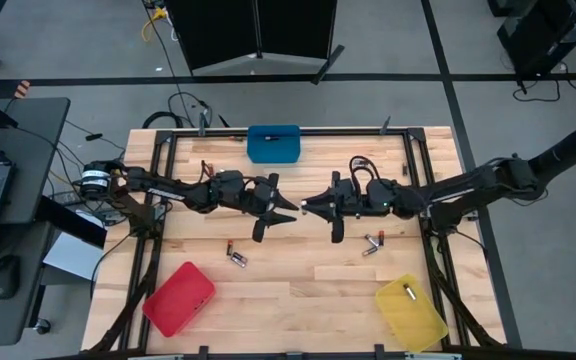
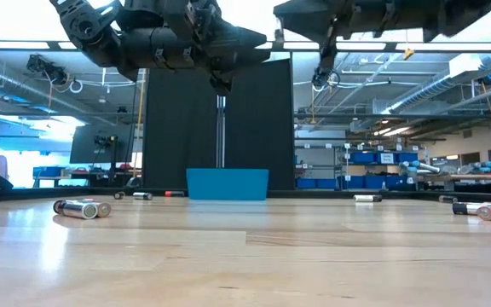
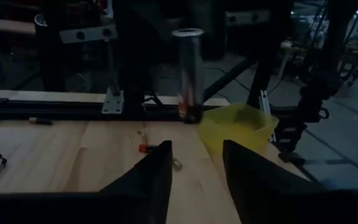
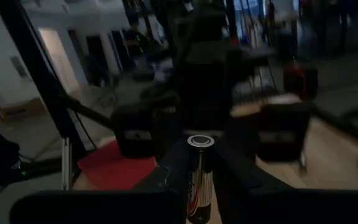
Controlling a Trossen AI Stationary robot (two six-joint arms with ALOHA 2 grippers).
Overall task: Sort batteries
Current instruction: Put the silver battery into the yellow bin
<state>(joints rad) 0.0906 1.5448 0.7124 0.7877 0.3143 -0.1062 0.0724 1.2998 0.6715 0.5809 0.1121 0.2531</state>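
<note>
Pale wooden tabletop [image 1: 298,290] carrying a blue bin [image 1: 273,143] at the far edge, red bin [image 1: 179,298] and yellow bin [image 1: 410,311] at the near corners. Left end effector [image 1: 280,207] raised mid-table, fingers spread, gripping nothing. Right end effector [image 1: 310,206] facing it, nearly tip to tip, clamped on an upright battery [image 4: 199,178]. Loose batteries [image 1: 236,256] lying on the wood below, more [image 1: 371,243] toward the right.

Pale wood table [image 1: 298,290], smooth; bins [image 1: 178,298] seemingly plastic (matt); battery [image 4: 199,177] glossy.
</note>
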